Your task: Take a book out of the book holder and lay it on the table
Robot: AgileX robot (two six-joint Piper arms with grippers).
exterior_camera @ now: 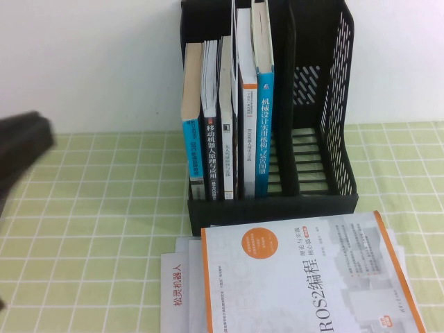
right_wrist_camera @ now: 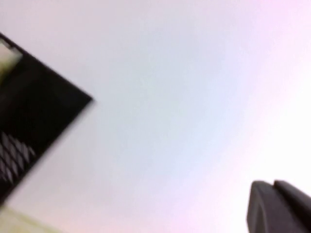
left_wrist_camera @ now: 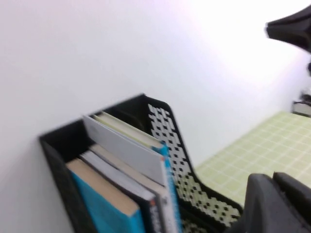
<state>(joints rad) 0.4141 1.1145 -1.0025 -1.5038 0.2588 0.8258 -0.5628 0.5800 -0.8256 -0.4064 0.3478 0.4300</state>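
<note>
Holder (exterior_camera: 326, 104), black, perforated sides, stands upright at the back of the green checked table (exterior_camera: 90, 208), against the white wall. We count five books (exterior_camera: 229, 118) upright in its left compartments, spines facing us; its right compartments hold nothing that we can see. One book with a white cover and orange edge, "ROS2" on it (exterior_camera: 305, 277), lies flat on the table just in front of the holder, on top of other white papers or booklets (exterior_camera: 177, 284).

Left gripper (exterior_camera: 21, 149) shows as a dark blurred shape at the table's left edge, well apart from the holder, which lies off to its right. From its wrist view we see the holder (left_wrist_camera: 160, 121) and books (left_wrist_camera: 126, 160) ahead of it; whether its fingers are spread or together we cannot tell.

Right gripper (right_wrist_camera: 279, 206) appears only in its wrist view, as one dark corner, pointed at the wall with a corner of the holder (right_wrist_camera: 34, 111) to one side. Its fingers we cannot judge either.
</note>
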